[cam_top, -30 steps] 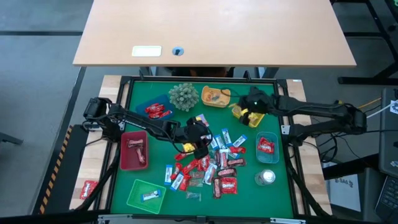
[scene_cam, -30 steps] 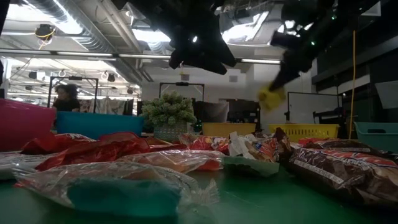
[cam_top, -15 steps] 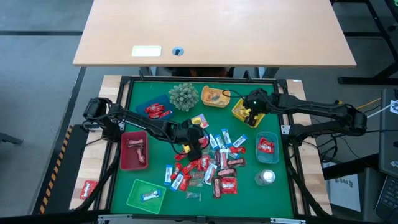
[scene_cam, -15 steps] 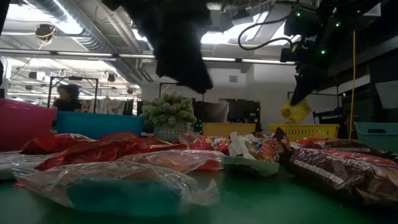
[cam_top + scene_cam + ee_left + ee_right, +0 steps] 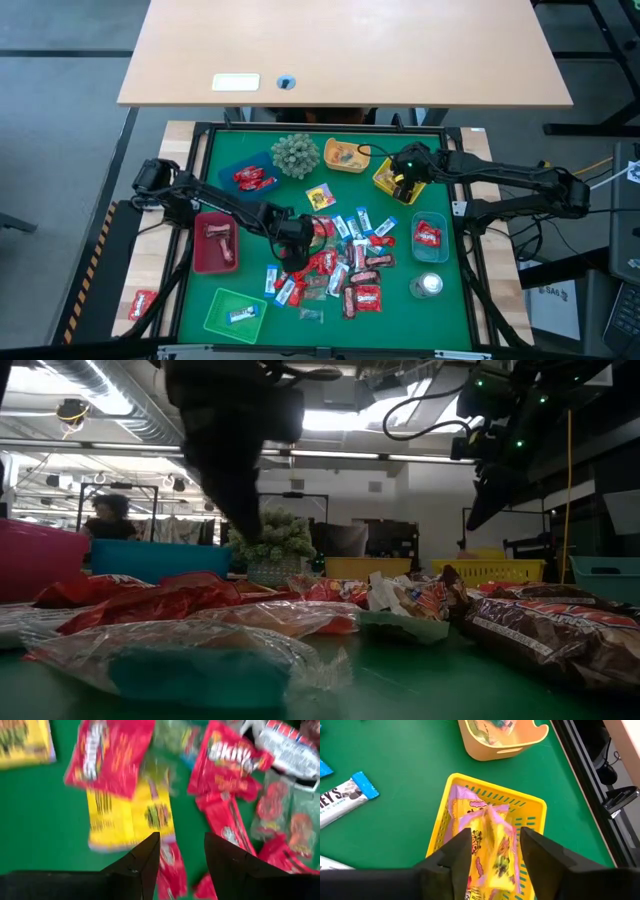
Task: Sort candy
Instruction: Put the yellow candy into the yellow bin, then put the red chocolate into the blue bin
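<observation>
Since the earlier frames the left hand [image 5: 287,245] has slid leftward and lower over the candy pile [image 5: 335,262]; the right hand [image 5: 402,181] has let its yellow packet [image 5: 492,845] drop. Right hand hangs over the yellow basket [image 5: 534,805], fingers parted, packet lying in the basket between them. Left hand, fingers apart, grasps nothing; a yellow candy [image 5: 131,814] and red ones lie on the green surface [image 5: 395,310] just ahead of it. Two hands, one yellow basket.

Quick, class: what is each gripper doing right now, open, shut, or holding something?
Left gripper: open, empty, above the candy pile.
Right gripper: open over the yellow basket, holding nothing.
</observation>
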Motion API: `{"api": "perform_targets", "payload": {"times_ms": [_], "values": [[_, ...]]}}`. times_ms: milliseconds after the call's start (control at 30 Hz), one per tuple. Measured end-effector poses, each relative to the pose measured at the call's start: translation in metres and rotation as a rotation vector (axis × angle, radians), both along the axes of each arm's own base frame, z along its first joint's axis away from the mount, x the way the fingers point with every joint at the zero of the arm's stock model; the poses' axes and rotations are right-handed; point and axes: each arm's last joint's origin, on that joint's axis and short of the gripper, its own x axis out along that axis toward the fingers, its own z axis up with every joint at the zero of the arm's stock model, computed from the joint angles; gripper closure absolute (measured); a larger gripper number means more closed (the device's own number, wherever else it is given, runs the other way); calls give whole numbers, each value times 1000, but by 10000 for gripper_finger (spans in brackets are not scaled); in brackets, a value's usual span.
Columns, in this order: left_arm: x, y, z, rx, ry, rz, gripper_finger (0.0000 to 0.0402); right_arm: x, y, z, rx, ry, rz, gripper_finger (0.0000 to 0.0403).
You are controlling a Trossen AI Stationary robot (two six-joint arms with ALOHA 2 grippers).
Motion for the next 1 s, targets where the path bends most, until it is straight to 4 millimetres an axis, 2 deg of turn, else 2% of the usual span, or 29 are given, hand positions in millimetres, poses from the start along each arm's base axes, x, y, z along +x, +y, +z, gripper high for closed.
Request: {"api": "perform_targets", "payload": {"times_ms": [333, 533, 767, 1000], "values": [[-12, -15, -3, -42, 78, 137, 257, 1, 2, 0, 48, -19, 33, 214], [-12, -14, -7, -21, 93, 194, 223, 1, 2, 0, 52, -20, 35, 214], [-5, -16, -31, -15, 157, 192, 190, 1, 2, -1, 56, -20, 38, 214], [-2, -15, -50, 9, 213, 183, 195, 1, 2, -1, 69, -27, 47, 214]]}}
